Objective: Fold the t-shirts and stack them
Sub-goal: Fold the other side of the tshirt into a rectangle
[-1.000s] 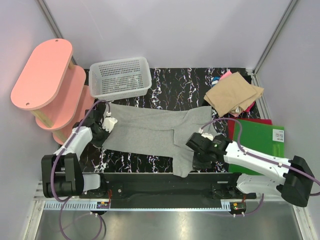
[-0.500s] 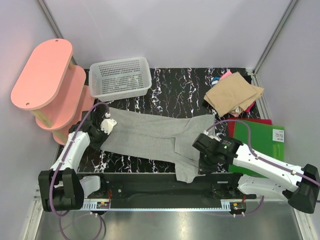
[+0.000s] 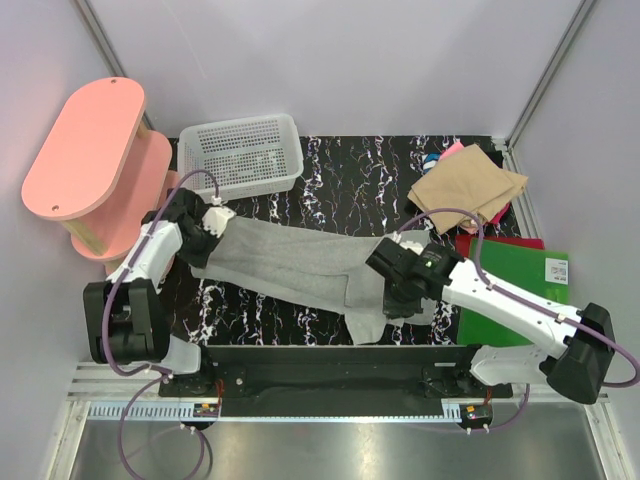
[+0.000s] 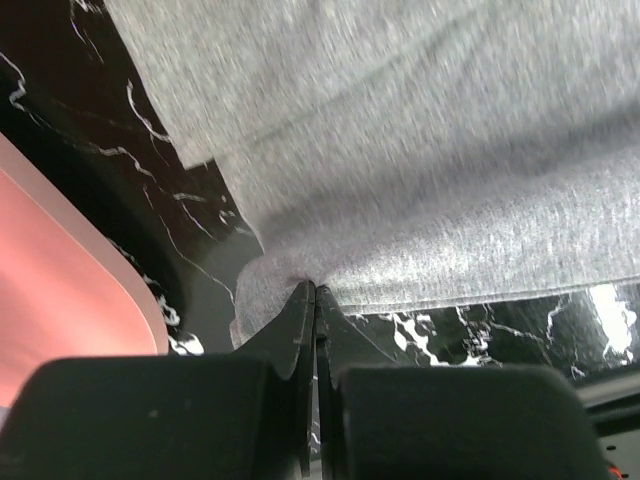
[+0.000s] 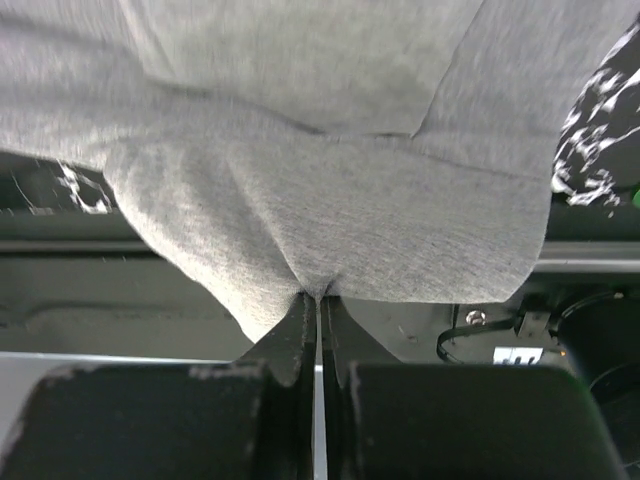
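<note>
A large light grey t-shirt is stretched across the black marbled table between my two grippers, lifted and folded lengthwise. My left gripper is shut on its left edge; the pinched cloth shows in the left wrist view. My right gripper is shut on its right part; the cloth bunches at my fingertips in the right wrist view. A sleeve hangs near the table's front edge. A folded tan t-shirt lies at the back right, with pink and blue cloth peeking out behind it.
A white mesh basket stands at the back left. A pink tiered shelf stands left of the table. A flat green board on red sheets lies at the right. The table's front rail runs below the shirt.
Both grippers have moved toward the back with the grey shirt held; the shirt has narrowed into a longer folded band and its near edge has lifted off the front of the table.
</note>
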You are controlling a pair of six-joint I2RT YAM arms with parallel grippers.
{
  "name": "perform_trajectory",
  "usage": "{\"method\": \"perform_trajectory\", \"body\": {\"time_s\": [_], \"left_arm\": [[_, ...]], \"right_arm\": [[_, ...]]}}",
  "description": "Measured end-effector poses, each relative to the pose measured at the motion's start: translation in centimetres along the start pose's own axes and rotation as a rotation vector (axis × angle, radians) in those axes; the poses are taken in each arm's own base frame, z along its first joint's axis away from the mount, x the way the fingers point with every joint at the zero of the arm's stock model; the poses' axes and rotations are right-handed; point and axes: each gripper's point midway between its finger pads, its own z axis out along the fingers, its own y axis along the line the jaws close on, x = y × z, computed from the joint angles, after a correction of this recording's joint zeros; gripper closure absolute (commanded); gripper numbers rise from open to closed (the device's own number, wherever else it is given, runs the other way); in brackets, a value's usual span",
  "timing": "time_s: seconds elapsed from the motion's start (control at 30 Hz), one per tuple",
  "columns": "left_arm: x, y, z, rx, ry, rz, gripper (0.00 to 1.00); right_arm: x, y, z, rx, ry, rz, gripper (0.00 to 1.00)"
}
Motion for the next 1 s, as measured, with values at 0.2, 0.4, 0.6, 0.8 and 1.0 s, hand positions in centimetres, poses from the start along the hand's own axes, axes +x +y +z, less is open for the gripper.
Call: {"method": "perform_trajectory", "body": {"time_s": [0.2, 0.4, 0.6, 0.8, 1.0], "left_arm": [[-0.2, 0.3, 1.2, 0.022, 0.03, -0.009, 1.0], [-0.6, 0.7, 2.3, 0.041, 0.057, -0.02, 1.0], [-2.4, 1.8, 2.9, 0.037, 0.051, -0.025, 1.0], [-4.5, 3.0, 3.9, 0.032, 0.045, -0.028, 0.89], [-4.2, 3.4, 5.6, 0.031, 0.087, -0.036, 0.48]], "right_arm": [[-3.6, -1.2, 0.2, 0.012, -0.055, 0.066, 1.0], [-6.3, -1.9, 1.5, 0.037, -0.073, 0.091, 1.0], [-7.9, -1.0, 3.7, 0.058, -0.048, 0.064, 1.0], [-9.7, -1.2, 4.8, 0.063, -0.053, 0.072, 1.0], [-12.3, -2.0, 5.8, 0.075, -0.063, 0.102, 1.0]]}}
